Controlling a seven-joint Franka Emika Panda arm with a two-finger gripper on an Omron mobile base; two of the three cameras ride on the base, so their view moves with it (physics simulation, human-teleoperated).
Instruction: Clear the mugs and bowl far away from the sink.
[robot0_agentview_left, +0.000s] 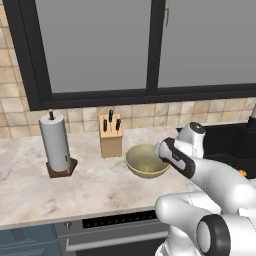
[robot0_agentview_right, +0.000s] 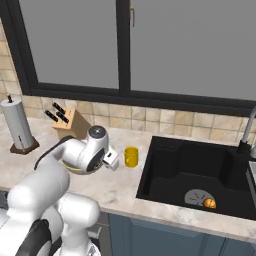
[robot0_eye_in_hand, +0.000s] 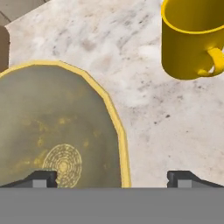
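Observation:
The olive-tan bowl (robot0_eye_in_hand: 52, 131) with its yellowish rim lies on the marble counter, also seen as the bowl (robot0_agentview_left: 146, 161) just right of the knife block. My gripper (robot0_eye_in_hand: 114, 179) hovers open over the bowl's right rim, one fingertip (robot0_eye_in_hand: 41, 178) above the speckled inside, the other above bare counter. The yellow mug (robot0_eye_in_hand: 188, 39) stands upright beyond the rim, handle turned away from the bowl. From the right base, the yellow mug (robot0_agentview_right: 131, 156) sits between my hand and the black sink (robot0_agentview_right: 200, 175). The teal mug is out of view.
A wooden knife block (robot0_agentview_left: 111, 135) and a paper towel holder (robot0_agentview_left: 56, 145) stand left of the bowl by the tiled wall. A small orange item (robot0_agentview_right: 209, 203) lies by the sink's drain. The faucet (robot0_agentview_right: 247, 130) rises at the far right.

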